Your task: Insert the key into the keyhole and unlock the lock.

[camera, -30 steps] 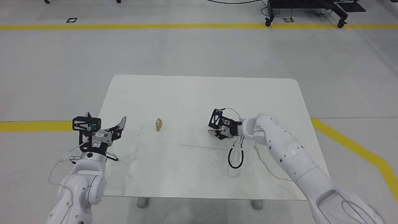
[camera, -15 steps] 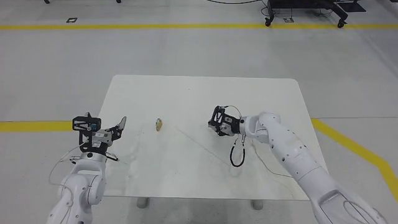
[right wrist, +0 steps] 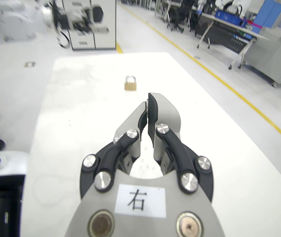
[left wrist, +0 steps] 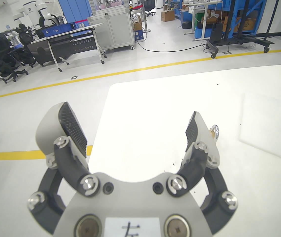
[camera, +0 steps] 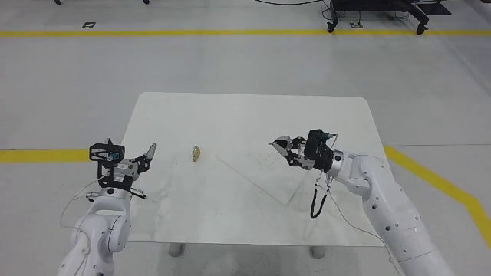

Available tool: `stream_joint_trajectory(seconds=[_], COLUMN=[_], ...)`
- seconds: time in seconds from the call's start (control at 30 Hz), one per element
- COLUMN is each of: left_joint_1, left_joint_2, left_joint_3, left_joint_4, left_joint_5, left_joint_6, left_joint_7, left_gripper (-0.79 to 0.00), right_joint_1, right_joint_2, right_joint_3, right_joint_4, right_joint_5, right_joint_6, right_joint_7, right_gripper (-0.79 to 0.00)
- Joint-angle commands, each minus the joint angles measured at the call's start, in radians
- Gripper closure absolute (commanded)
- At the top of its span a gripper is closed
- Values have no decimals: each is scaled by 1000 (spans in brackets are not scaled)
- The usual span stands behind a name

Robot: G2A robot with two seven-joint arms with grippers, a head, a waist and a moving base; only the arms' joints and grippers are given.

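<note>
Small brass padlock [camera: 196, 152] lies left of centre on the white tabletop [camera: 245, 115] — left gripper [left wrist: 130, 114] near it, fingers spread, likely to steady it; right gripper [right wrist: 147, 104] aimed at it, fingers pressed together.

So, on the right tool [camera: 276, 145]: pulled back and away from the lock [camera: 196, 152] out ahead of its tips, swung up off the bench [camera: 230, 115] from a downward slant to roughly level. Dragged the dangling cable [camera: 314, 203] along behind the tool too.
</note>
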Motion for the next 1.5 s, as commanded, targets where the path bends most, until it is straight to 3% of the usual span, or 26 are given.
stream_joint_trajectory(seconds=[0.0, 0.17, 0.53, 0.67, 0.83, 0.97, 1.1, 1.17, 1.47], left_joint_1=[0, 0, 0, -8, -45, -98, -168, -194, -194], left_joint_2=[0, 0, 0, -5, -6, 1, 8, 11, 11], left_joint_3=[0, 0, 1, 35, 43, 44, 75, 71, 71], left_joint_4=[0, 0, 0, -5, -64, -78, -77, -101, -101], left_joint_5=[0, 0, 1, -4, -246, -573, -732, -669, -669], left_joint_6=[0, 0, -2, -13, -168, -345, -394, -405, -405], left_joint_7=[0, 0, 0, -6, -215, -511, -738, -719, -719], left_gripper=[-785, -785, -785, -785, -785, -785, -785, -785, -785], right_joint_1=[-17, -26, -26, -26, -26, -26, -26, -26, -26], right_joint_2=[1, 1, 1, 1, 1, 1, 1, 1, 1], right_joint_3=[3, -45, -45, -45, -45, -45, -45, -45, -45], right_joint_4=[10, 65, 65, 65, 65, 65, 65, 65, 65], right_joint_5=[40, 133, 133, 133, 133, 133, 133, 133, 133], right_joint_6=[-40, -64, -64, -64, -64, -64, -64, -64, -64], right_joint_7=[-67, -204, -204, -204, -204, -204, -204, -204, -204], right_gripper=[0, 0, 0, 0, 0, 0, 0, 0, 0])
